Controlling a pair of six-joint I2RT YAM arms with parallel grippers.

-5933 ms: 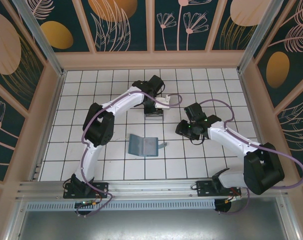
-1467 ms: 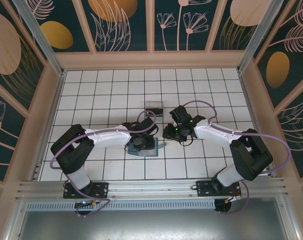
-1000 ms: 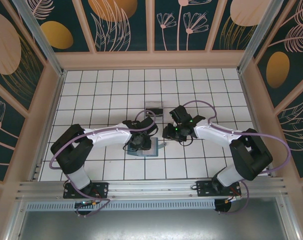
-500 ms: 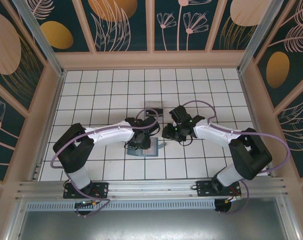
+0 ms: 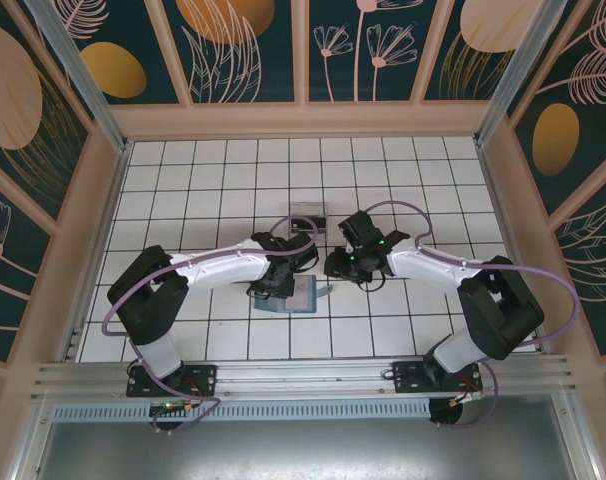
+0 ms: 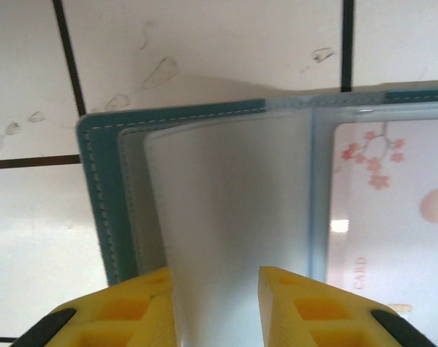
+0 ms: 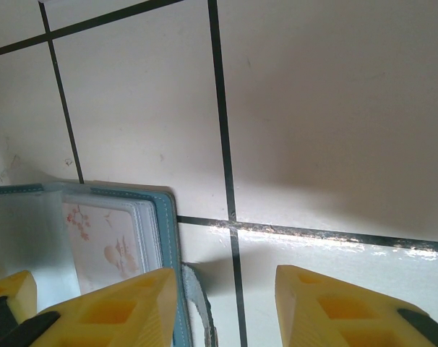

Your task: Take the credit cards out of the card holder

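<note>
The teal card holder [image 5: 305, 298] lies open on the tiled floor near the middle. My left gripper [image 5: 280, 283] hovers low over its left panel. In the left wrist view the yellow fingers [image 6: 143, 307] stand apart, with a pale translucent sleeve page [image 6: 226, 210] curving up between them; whether they pinch it is unclear. A pale credit card [image 6: 381, 217] with pink blossoms sits in the right panel. My right gripper [image 5: 335, 268] is open at the holder's right edge [image 7: 165, 231], its left finger [image 7: 125, 303] over the rim beside the same card [image 7: 103, 238].
A small clear plastic box [image 5: 306, 214] stands about one tile beyond the holder, between the two arms. The holder's grey strap tab [image 7: 197, 303] sticks out onto the floor between my right fingers. Wooden walls ring the tiled floor.
Within the last few seconds the left gripper moved toward the near side over the holder's left panel. Earlier it was at the clear box. The right arm moved a little closer to the holder.
</note>
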